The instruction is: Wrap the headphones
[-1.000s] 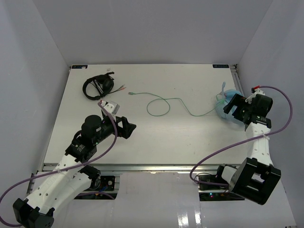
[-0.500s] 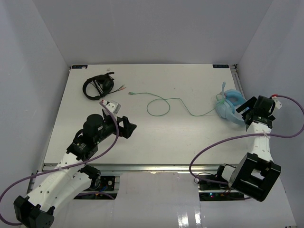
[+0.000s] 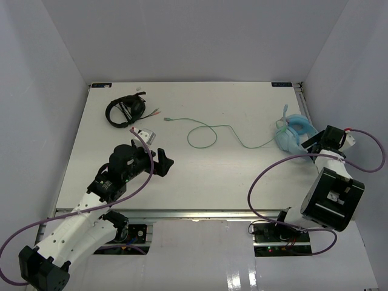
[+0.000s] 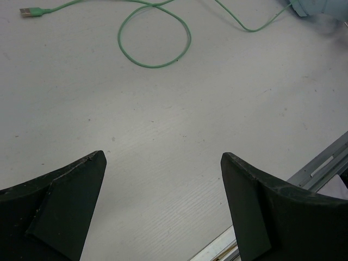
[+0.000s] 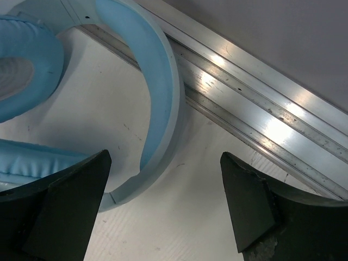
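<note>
The light blue headphones (image 3: pixel 292 134) lie at the table's right edge. Their thin pale green cable (image 3: pixel 209 132) runs left across the table in a loop to a plug (image 3: pixel 168 119). My right gripper (image 3: pixel 311 145) is open and empty just right of the headphones; its wrist view shows the padded headband (image 5: pixel 159 81) and an ear cup (image 5: pixel 24 65) lying ahead of the open jaws. My left gripper (image 3: pixel 162 161) is open and empty over bare table at centre left. Its wrist view shows the cable loop (image 4: pixel 155 38) and plug (image 4: pixel 30 11) well ahead.
Black headphones (image 3: pixel 125 111) with a thin cable lie at the back left. A metal rail (image 5: pixel 255 103) borders the table's right edge just beyond the blue headband. White walls enclose the table on three sides.
My right arm has pulled back to the right and folded down, off the headphones to their right side. My left gripper has shifted slightly.
</note>
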You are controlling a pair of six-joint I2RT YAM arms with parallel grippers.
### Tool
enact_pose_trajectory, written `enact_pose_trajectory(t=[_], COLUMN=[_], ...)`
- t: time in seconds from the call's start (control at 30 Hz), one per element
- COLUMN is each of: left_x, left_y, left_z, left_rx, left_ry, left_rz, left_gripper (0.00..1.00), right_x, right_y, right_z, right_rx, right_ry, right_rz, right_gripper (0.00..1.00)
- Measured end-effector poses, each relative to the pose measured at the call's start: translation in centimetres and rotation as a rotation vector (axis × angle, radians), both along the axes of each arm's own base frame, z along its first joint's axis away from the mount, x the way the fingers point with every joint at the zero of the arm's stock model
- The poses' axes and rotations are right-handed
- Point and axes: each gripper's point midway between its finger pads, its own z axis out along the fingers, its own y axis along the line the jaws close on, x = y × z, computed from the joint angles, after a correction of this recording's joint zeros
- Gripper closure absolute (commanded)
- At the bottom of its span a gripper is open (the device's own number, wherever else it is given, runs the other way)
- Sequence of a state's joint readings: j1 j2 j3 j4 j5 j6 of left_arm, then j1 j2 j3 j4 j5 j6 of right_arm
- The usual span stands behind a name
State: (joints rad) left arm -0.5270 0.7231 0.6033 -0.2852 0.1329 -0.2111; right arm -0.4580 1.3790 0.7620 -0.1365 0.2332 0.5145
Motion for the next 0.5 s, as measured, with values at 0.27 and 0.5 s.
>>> enact_pose_trajectory(t=[0.27,0.5], left_x=[0.1,0.1], left_y=[0.0,0.1], left_z=[-0.2,-0.1], left_rx=[0.004,0.005], left_ry=[0.005,0.003], left_rz=[0.004,0.006], left_gripper=[0.02,0.02], right_x=[0.5,1.0], right_y=[0.4,0.9], right_z=[-2.1,-2.3], right_rx=[0.039,0.053], right_ry=[0.009,-0.025], right_rz=[0.012,0.032], right_gripper=[0.37,0.61])
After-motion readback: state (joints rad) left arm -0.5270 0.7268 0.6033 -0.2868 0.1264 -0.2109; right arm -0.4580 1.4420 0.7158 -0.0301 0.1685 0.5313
